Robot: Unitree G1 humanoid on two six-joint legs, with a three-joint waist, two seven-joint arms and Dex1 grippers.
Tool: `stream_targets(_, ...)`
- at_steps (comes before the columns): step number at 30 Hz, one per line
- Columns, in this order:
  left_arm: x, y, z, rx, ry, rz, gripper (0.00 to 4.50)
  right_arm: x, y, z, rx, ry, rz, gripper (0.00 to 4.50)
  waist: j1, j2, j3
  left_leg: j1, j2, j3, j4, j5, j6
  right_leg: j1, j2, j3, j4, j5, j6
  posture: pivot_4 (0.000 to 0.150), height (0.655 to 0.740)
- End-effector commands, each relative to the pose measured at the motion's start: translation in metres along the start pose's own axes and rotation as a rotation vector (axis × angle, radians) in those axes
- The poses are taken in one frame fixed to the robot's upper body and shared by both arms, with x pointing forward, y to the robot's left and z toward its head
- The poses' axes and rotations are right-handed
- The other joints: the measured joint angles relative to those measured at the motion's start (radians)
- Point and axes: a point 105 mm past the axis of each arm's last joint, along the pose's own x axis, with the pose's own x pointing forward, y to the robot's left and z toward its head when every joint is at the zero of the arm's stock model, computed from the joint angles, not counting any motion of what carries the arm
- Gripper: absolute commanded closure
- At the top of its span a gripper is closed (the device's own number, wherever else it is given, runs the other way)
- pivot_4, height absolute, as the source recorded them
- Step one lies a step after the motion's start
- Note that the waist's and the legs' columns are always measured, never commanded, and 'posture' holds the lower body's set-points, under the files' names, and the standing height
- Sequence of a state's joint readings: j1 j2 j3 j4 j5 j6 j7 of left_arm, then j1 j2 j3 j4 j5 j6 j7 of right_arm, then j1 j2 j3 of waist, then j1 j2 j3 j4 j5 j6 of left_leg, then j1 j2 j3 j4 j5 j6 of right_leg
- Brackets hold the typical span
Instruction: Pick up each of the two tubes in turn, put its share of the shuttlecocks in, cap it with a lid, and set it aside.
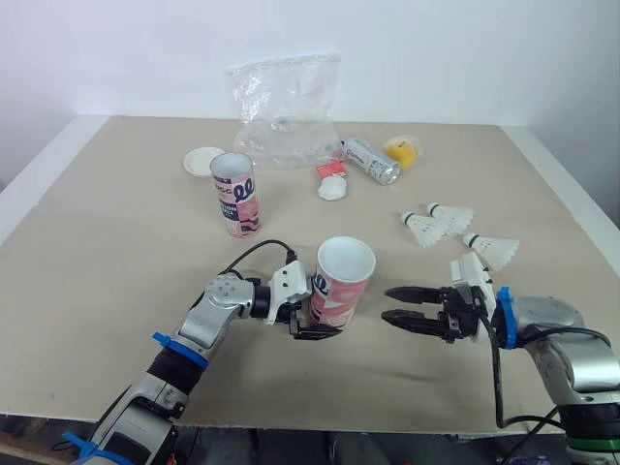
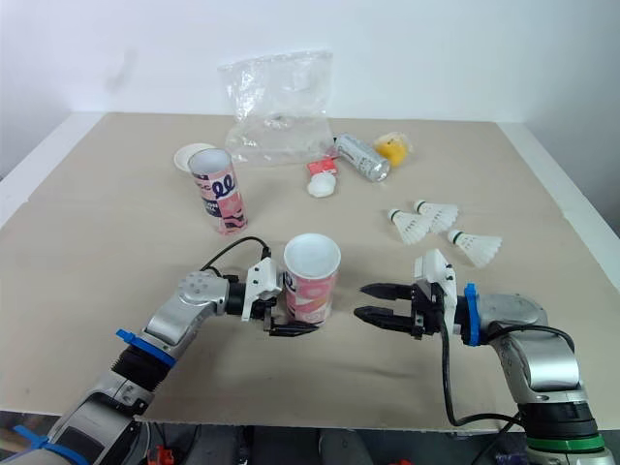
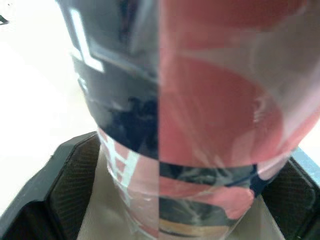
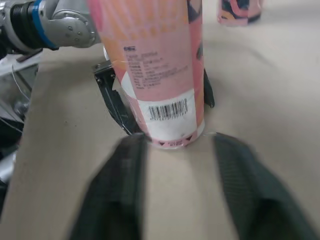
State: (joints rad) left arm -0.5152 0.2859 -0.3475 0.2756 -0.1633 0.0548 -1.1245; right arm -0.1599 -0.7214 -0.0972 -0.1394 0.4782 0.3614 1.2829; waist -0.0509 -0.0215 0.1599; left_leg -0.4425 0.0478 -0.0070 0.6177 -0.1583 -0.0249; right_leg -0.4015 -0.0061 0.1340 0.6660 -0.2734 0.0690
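1. Left wrist cam: the near tube (image 3: 200, 100) runs off the frame top and bottom, and its print is too smeared to read.
2. Right wrist cam: my right gripper (image 4: 178, 142) is a blurry mess, and the far tube (image 4: 239, 12) is chopped at the edge.
3. No clue what's inside the plastic bag (image 1: 286, 107).

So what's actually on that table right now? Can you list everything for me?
near tube: one, pink, open-topped, front centre
far tube: one, pink, standing further back on the left
lid: one, white, beside the far tube
shuttlecocks: three, white, loose on the right
plastic bag: one, clear, back centre
can: one, silver, lying by the bag
yellow item: one, beside the can, unidentifiable
table: one, beige
left gripper: black, open around the near tube
right gripper: black, open, facing that tube
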Motion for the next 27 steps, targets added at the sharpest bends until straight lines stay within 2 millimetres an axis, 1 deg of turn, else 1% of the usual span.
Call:
stream_targets(1, -0.008, 0.005, 0.007, 0.036, -0.025, 0.017, 0.0, 0.007, 0.004, -0.004, -0.068, 0.013, 0.05, 0.21, 0.0, 0.0, 0.0, 0.0, 0.0, 0.0, 0.0, 0.0, 0.0, 0.0, 0.0, 0.0, 0.0, 0.0, 0.0, 0.15, 0.74)
stream_targets(2, -0.009, 0.006, 0.009, 0.048, -0.027, 0.018, 0.0, 0.009, 0.004, -0.006, -0.072, 0.01, 0.058, 0.02, 0.0, 0.0, 0.0, 0.0, 0.0, 0.0, 0.0, 0.0, 0.0, 0.0, 0.0, 0.0, 0.0, 0.0, 0.001, 0.15, 0.74)
stream_targets(8, -0.027, 0.008, 0.013, 0.1, -0.024, 0.038, 0.0, 0.03, 0.003, -0.008, -0.116, -0.02, 0.096, 0.02, 0.001, 0.0, 0.003, 0.0, 0.0, -0.001, -0.001, 0.0, 0.0, 0.0, 0.001, 0.0, 0.0, 0.001, 0.003, 0.15, 0.74)
stream_targets(11, -0.032, 0.007, 0.013, 0.104, -0.023, 0.038, 0.0, 0.039, 0.0, -0.008, -0.148, -0.035, 0.091, 0.02, 0.003, 0.0, 0.003, -0.001, 0.0, -0.001, -0.001, 0.0, 0.0, 0.0, 0.0, 0.0, 0.0, 0.001, 0.003, 0.15, 0.74)
stream_targets(16, -0.037, 0.002, 0.015, 0.113, -0.021, 0.041, 0.0, 0.054, 0.0, -0.011, -0.173, -0.043, 0.109, 0.02, 0.003, 0.0, 0.003, -0.001, 0.0, -0.001, -0.001, 0.0, 0.0, 0.0, 0.0, 0.0, 0.0, 0.001, 0.003, 0.15, 0.74)
stream_targets(22, -0.046, -0.003, 0.016, 0.11, -0.018, 0.059, 0.0, 0.065, -0.001, -0.011, -0.177, -0.056, 0.106, 0.02, 0.003, 0.0, 0.004, -0.001, 0.0, -0.001, -0.001, 0.0, 0.0, 0.0, 0.001, 0.0, 0.0, 0.001, 0.003, 0.15, 0.74)
stream_targets(27, -0.052, -0.005, 0.013, 0.085, -0.006, 0.088, 0.0, 0.074, -0.004, -0.012, -0.181, -0.058, 0.09, 0.02, 0.003, 0.0, 0.004, -0.001, 0.0, -0.001, 0.0, 0.0, 0.0, 0.0, 0.001, -0.001, 0.001, 0.001, 0.003, 0.15, 0.74)
